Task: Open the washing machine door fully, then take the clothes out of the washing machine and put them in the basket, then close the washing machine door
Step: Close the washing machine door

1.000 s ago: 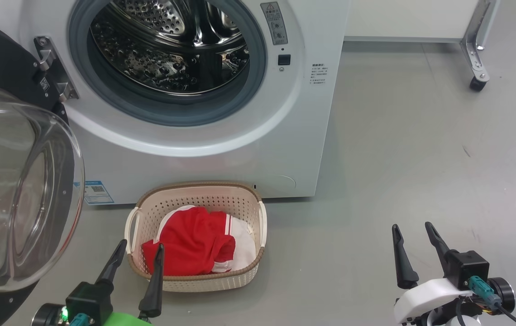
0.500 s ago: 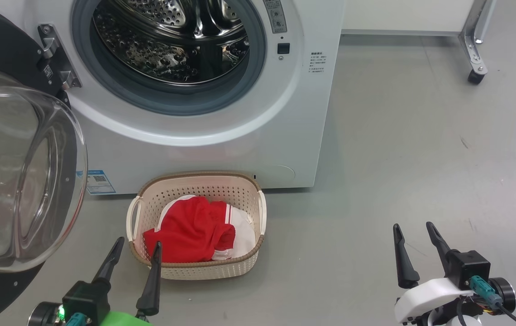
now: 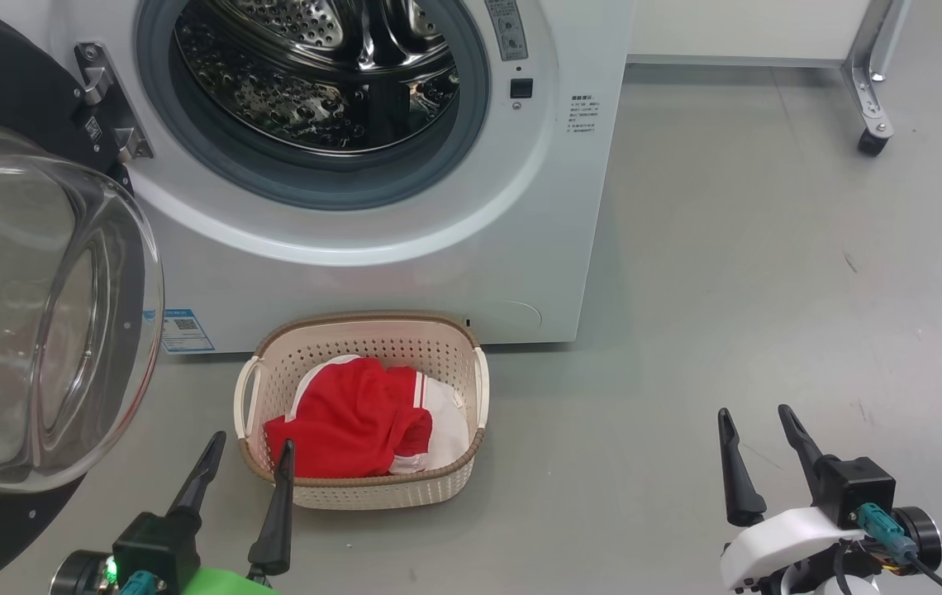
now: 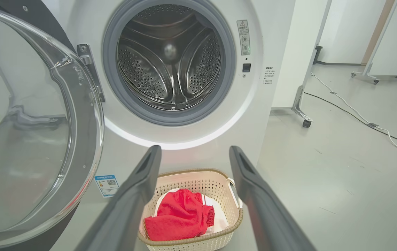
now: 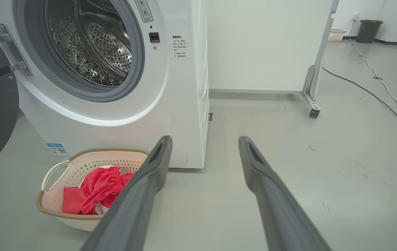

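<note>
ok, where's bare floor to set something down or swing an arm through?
Free: grey floor right of the basket and washing machine, out to the wheeled frame. Crowded left: the open washing machine door hangs beside the basket, left gripper by its near rim.

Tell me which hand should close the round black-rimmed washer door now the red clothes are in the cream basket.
Left. The round black-rimmed glass door stands open on the robot's left, close beside the open left hand; the open right hand is far off on the other side.

Head camera looks down, wrist cameras low and forward; all share the basket point(image 3: 372, 494).
</note>
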Tool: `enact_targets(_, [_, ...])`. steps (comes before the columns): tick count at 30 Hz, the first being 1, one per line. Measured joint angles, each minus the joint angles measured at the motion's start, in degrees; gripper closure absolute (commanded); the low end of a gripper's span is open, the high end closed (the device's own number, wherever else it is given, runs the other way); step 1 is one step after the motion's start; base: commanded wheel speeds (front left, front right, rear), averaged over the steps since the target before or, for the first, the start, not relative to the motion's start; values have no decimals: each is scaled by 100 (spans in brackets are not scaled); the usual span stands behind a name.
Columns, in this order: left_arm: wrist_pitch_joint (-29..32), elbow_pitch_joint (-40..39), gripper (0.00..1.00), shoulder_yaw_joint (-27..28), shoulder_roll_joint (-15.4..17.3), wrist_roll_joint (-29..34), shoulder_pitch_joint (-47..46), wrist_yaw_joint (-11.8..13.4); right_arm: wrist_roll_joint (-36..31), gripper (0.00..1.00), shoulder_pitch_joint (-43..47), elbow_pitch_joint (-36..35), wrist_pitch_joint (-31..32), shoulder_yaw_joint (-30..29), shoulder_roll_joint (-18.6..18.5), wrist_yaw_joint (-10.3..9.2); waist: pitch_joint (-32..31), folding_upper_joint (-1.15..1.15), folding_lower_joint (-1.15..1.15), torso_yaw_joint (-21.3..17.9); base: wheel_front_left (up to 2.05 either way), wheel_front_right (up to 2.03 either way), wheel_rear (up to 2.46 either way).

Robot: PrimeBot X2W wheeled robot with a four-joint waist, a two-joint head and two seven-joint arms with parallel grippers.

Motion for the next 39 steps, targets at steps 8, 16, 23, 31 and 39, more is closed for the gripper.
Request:
enact_targets(8, [51, -3, 0, -49, 0, 0, 3, 3, -14, 0, 1, -9, 0, -87, 9, -1, 8, 0, 0, 80, 0, 0, 0])
enact_targets(16, [51, -14, 0, -65, 0, 0, 2, 3, -15, 0, 0, -70, 0, -108, 9, 0, 27, 0, 0, 294, 0, 0, 0])
enact_targets(23, [49, -14, 0, -59, 0, 0, -6, 5, -16, 0, 0, -135, 0, -118, 8, 15, 44, 0, 0, 565, 0, 0, 0])
enact_targets(31, [43, -14, 0, 26, -2, 0, -9, 62, -36, 0, -1, -163, 0, -88, 7, 77, 70, 0, 0, 1035, 0, 0, 0])
enact_targets(39, [-4, -7, 0, 88, -5, 0, -12, 110, -85, 0, -18, -200, 0, 43, 8, 147, 117, 0, 0, 1622, 0, 0, 0])
